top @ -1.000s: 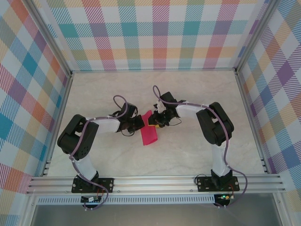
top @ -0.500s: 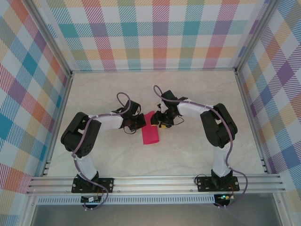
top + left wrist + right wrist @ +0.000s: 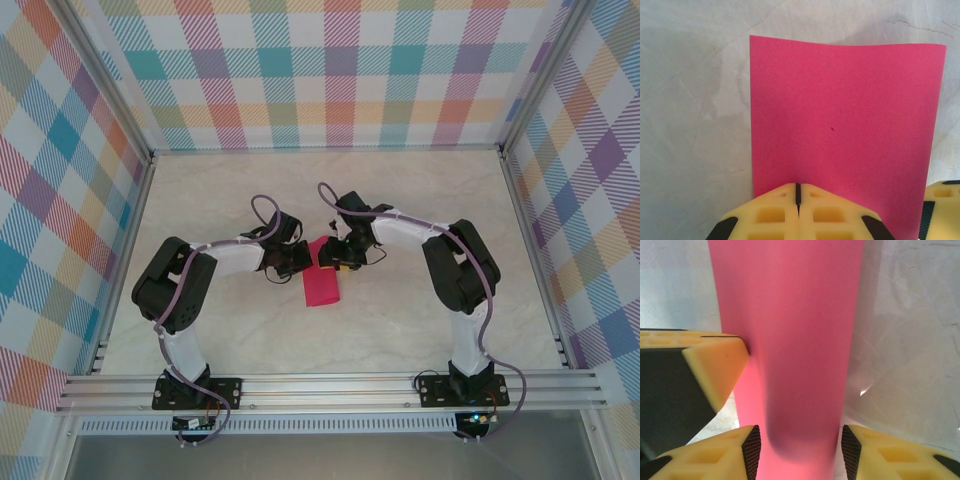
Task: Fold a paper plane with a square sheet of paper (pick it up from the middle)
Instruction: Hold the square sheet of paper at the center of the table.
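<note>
Square sheet of paper mid-fold: left hand pressing on it with closed fingers, right hand spread astride the bend, crease-squeeze likely next.

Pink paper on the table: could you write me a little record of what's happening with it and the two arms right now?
paper: pink sheet of paper, plain, lying on the marbled table
shape: rectangular, no point or wings yet
left arm: left fingers closed together on the sheet
right arm: right fingers apart, one on each side of the sheet
between the right fingers: the sheet bows upward
grip: unclear whether the right fingers squeeze it
</note>
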Tool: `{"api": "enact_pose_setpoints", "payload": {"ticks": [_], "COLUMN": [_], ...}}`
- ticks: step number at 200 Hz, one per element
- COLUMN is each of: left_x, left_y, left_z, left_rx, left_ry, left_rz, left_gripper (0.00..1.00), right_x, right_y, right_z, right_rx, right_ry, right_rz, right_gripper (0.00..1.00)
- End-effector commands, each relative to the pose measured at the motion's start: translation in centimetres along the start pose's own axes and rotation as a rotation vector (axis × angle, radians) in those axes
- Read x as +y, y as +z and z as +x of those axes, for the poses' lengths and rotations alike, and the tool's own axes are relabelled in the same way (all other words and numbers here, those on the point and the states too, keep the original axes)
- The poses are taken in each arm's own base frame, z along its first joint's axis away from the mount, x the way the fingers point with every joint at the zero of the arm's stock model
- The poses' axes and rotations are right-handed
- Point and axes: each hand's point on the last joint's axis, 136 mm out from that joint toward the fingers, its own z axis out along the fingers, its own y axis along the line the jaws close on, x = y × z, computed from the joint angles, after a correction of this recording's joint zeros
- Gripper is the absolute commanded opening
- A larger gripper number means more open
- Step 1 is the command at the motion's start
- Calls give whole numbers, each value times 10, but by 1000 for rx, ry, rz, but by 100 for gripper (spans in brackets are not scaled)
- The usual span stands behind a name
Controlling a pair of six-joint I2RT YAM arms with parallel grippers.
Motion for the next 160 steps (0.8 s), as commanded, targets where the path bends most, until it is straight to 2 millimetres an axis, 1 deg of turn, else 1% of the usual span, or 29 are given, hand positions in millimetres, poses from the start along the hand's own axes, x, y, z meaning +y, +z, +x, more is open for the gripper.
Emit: {"api": "enact_pose_setpoints", "payload": {"ticks": [1,38,58,78,103,138,145,160], "left_x": [3,-7,-9,-3,-1,1,7,8], "left_y": [-2,-15,-24,-32,-37,-41,-41,-43], "left_z": [10,1,-4,-9,-13,-15,-10,-10], "left_rx": [38,3,-24,-58,-84,-99,-80,-84], "left_ry": [10,22,33,43,46,43,37,36], "left_rz": [-48,-40,-45,-84,-95,-100,-125,-128], "left_gripper": [0,0,7,13,19,23,23,24], "right_x": [-7,-15,-17,-19,-21,-22,-23,-23], "right_y": [8,12,13,14,13,13,12,12], "right_z": [4,5,5,4,3,4,4,3], "right_rx": [21,20,15,11,9,11,11,10], "right_ry": [-11,-2,4,10,18,20,23,25], "right_rz": [22,26,21,18,10,-17,-23,-37], "right_gripper": [46,41,39,37,34,31,31,30]}}
